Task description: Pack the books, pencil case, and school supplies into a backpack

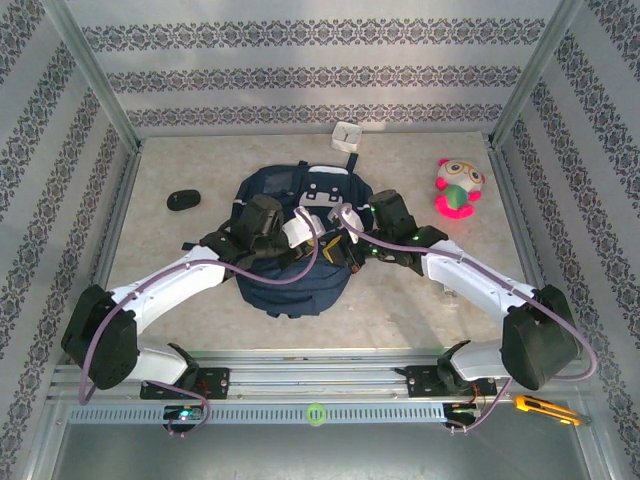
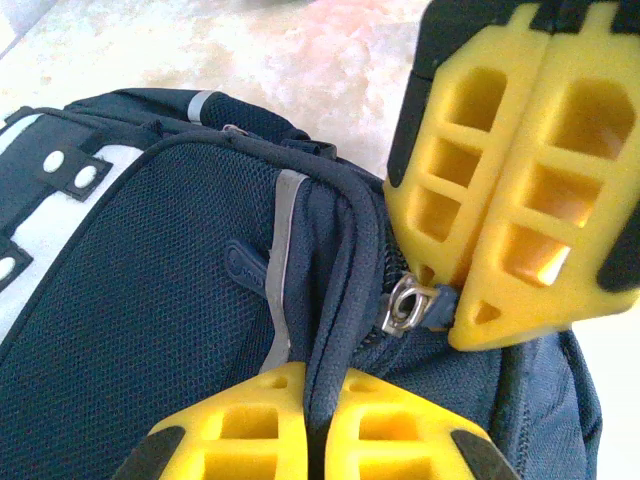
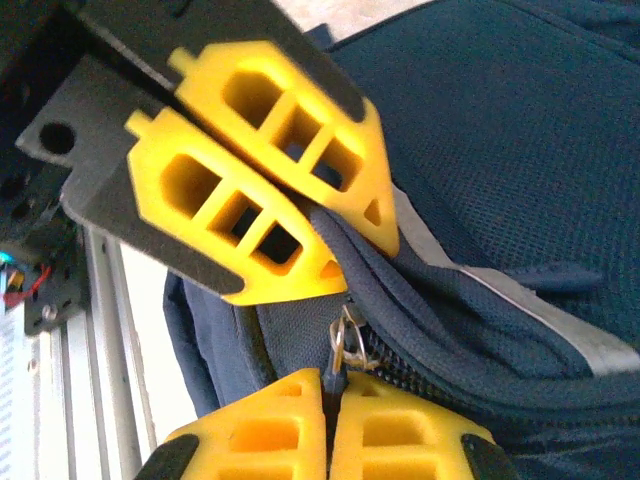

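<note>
The navy backpack (image 1: 290, 275) lies flat in the middle of the table, and both arms reach over it and meet at its right side. In the left wrist view, my left gripper (image 2: 325, 378) is shut on a fold of blue fabric (image 2: 330, 300) beside the zip. My right gripper (image 3: 332, 380) is shut on the zip pull's dark tab, just below its metal ring (image 3: 343, 335). Each wrist view also shows the other gripper: the right gripper (image 2: 452, 305) at the ring (image 2: 405, 305), and the left gripper (image 3: 358, 250) on the fold. A small pale boxy pencil case (image 1: 347, 135) stands behind the backpack. The books are out of view.
A black oval object (image 1: 183, 200) lies left of the backpack, and a pink-and-green plush toy (image 1: 458, 188) sits at the back right. A yellow utility knife (image 1: 545, 408) and a green ring (image 1: 316, 412) rest on the front rail. Patterned walls enclose the table.
</note>
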